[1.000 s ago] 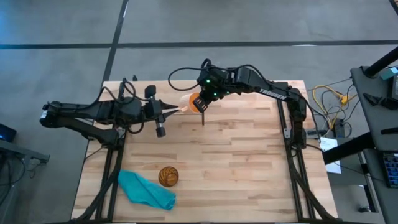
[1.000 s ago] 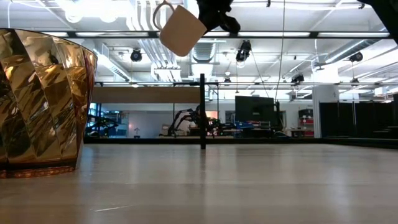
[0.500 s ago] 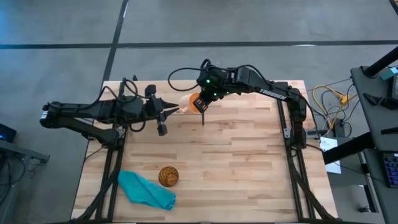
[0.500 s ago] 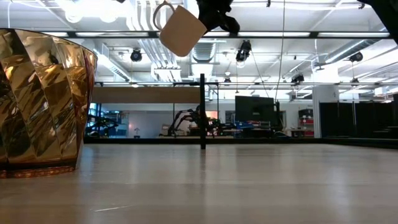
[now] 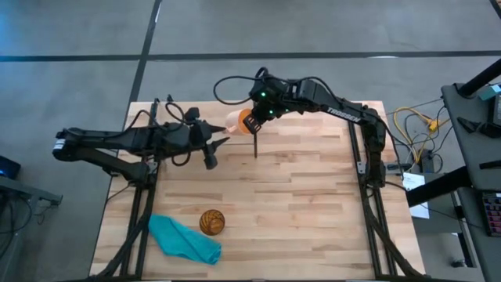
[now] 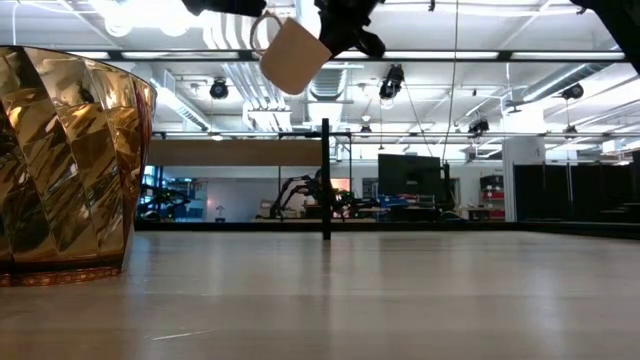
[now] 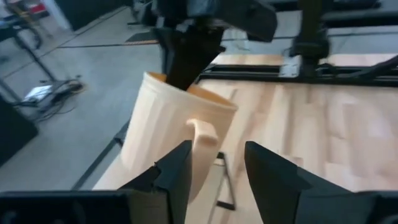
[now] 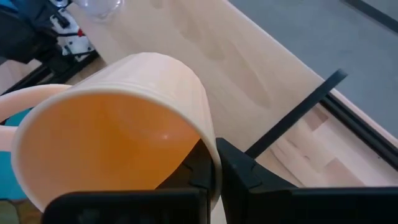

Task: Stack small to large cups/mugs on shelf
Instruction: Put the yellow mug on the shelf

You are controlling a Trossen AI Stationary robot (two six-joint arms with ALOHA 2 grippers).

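The orange mug (image 5: 239,121) hangs in the air over the far part of the wood shelf (image 5: 313,204), tilted, pale outside and orange inside (image 8: 106,143). My right gripper (image 8: 214,168) is shut on it. My left gripper (image 7: 217,177) is open just left of the mug, one finger on each side of the handle (image 7: 202,140); I cannot tell whether they touch it. The amber tumbler (image 5: 211,222) stands on its base near the near edge, large in the low view (image 6: 65,170). A clear cup (image 8: 102,6) shows at the edge of the right wrist view. My right gripper holds the mug by its rim (image 8: 208,146), on the side away from the handle, one finger inside the mug and one outside. The fingers come slanting down from above. The mug is lifted clear and tilted (image 6: 292,52), its handle (image 6: 262,25) toward my left arm.
The thin black divider (image 5: 257,147) stands upright just near-side of the mug, also in the low view (image 6: 325,180). A teal cloth (image 5: 184,239) lies crumpled beside the tumbler. Black frame posts (image 5: 362,157) run along both sides. Bare wood spans the middle and right.
My left gripper has opened wider, hardly moving from its place, and now shows at the top of the low view. The mug has shifted a little toward the far edge in my right gripper.
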